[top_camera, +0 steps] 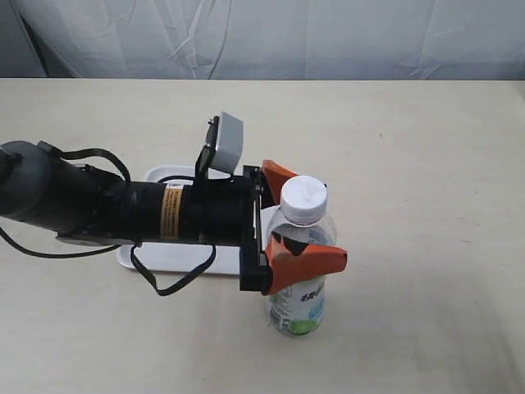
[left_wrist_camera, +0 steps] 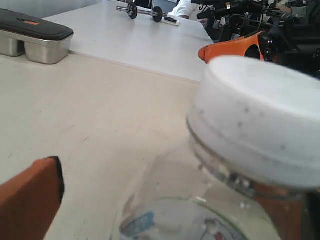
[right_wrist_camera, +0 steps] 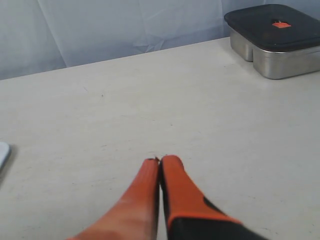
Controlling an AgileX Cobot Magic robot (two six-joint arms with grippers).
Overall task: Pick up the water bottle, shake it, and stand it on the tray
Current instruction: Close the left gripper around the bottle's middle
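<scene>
2 fingers (top_camera: 308, 261) astride water bottle (top_camera: 297, 305)

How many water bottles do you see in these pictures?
1. The bottle stands on the table beside the tray, inside the open left pincer. The arm covers part of the tray, so another could be hidden there.

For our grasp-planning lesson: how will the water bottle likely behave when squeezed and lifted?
The water bottle looks thin-walled and clear, so it will probably dent under a hard squeeze. Tall on a narrow base, it could tip if the left gripper nudges it sideways. Its smooth plastic may slip.
</scene>
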